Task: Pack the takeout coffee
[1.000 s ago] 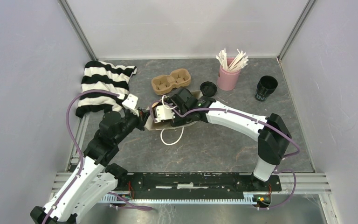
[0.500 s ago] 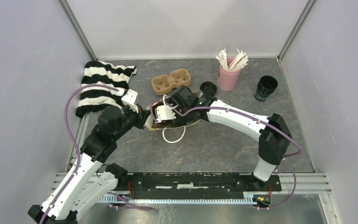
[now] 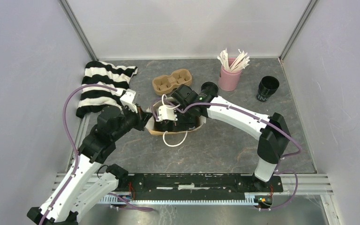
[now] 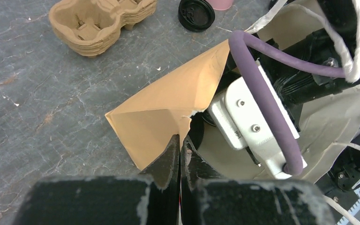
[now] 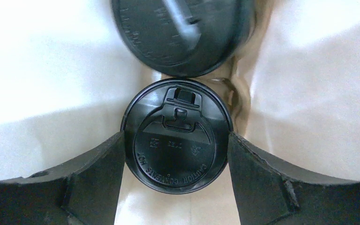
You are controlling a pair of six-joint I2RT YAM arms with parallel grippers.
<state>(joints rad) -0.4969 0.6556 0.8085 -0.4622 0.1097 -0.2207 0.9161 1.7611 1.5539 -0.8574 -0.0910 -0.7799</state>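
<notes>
- Right gripper: jaws wide, one finger against each side of the lidded coffee cup, which it holds from above inside the paper bag.
- Left gripper: clamped tight on the bag's torn brown edge, holding the mouth open.
- Held cup: round black plastic lid with raised lettering and a sip tab. Its sides are hidden under the lid. Whether its base touches the bag floor cannot be told.
- Second lidded cup: same black lid, blurred, just beyond the held one and touching or nearly so. Also in the bag.
- Right wrist view only: both lids and the pale bag lining. The overhead view shows just the arm in the bag.
- Left wrist view only: the pinch on the bag's edge.
- Bag handle: white cord loop sticking out from the bag's rim, above the table.
- Pulp carrier tray: two holes, just beyond the bag.
- Loose black lid: flat, beside the tray.
- Pink cup of white sticks: upright, far right.
- Open black cup: unlidded, well apart at the right.
- Striped cloth: far left.
</notes>
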